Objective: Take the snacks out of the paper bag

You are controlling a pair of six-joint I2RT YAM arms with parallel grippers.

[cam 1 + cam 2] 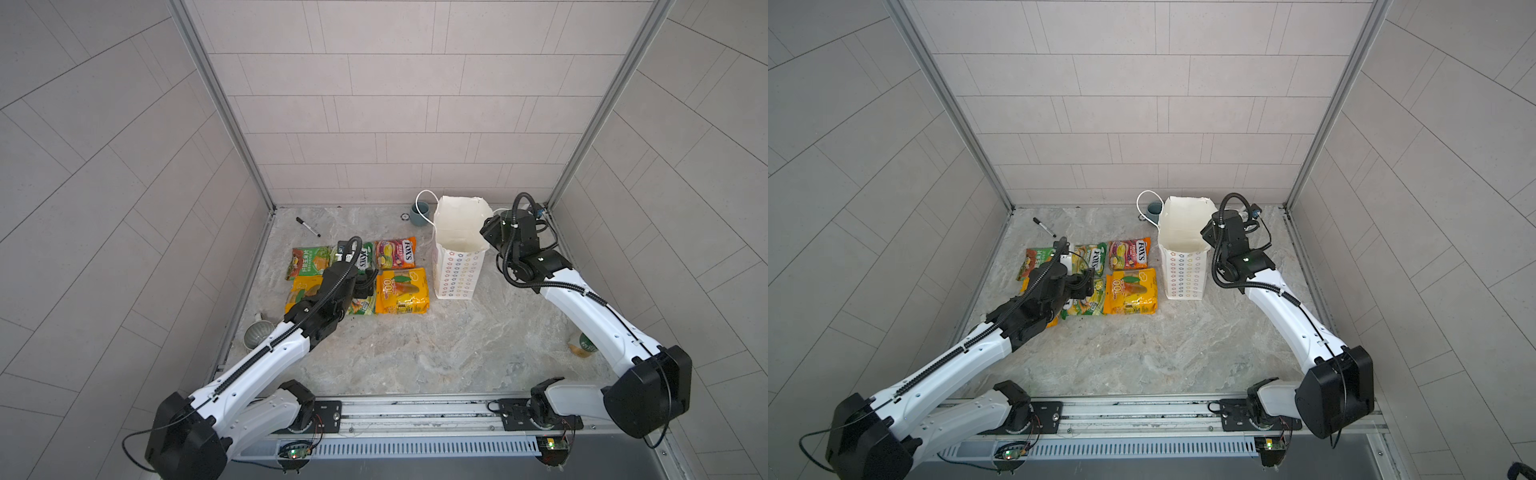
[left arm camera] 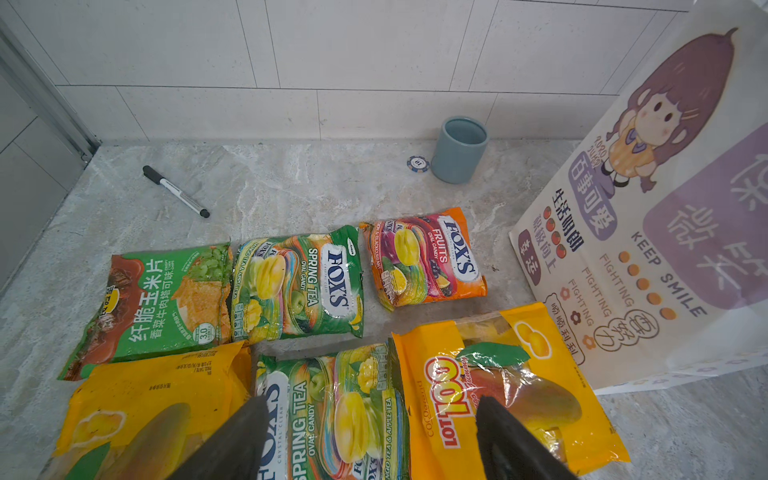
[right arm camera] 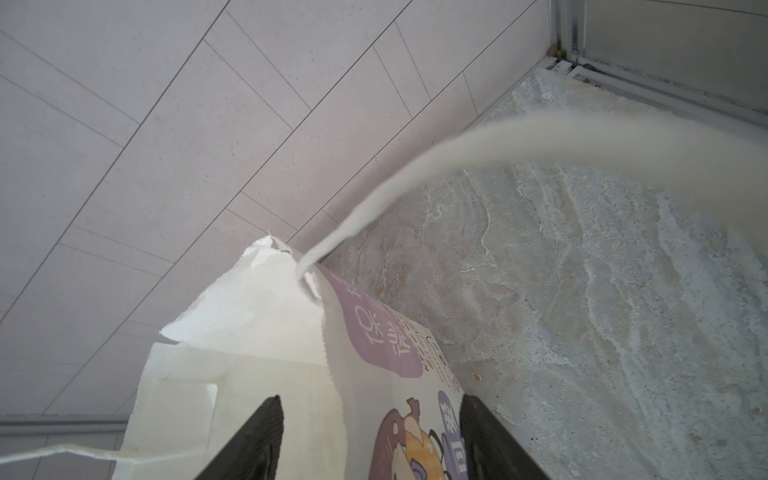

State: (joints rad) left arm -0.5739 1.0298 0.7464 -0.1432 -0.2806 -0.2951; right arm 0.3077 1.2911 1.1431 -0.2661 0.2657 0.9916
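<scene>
Six snacks lie in two rows on the table, just beside the upright bag. The left gripper hangs over them, spread wide and empty; the right gripper stands spread astride the bag's rim.

Tall white flower-printed paper bag stands upright, mouth open — glossy green, orange, yellow snack packets lie flat just left of it.

Robot lab test cell: an enclosed bench rig.
Two white arms mounted on an aluminium rail, bare circuit boards with lit LEDs, tile-print wall panels in aluminium corner posts — boxing in a marble-look tabletop.
</scene>
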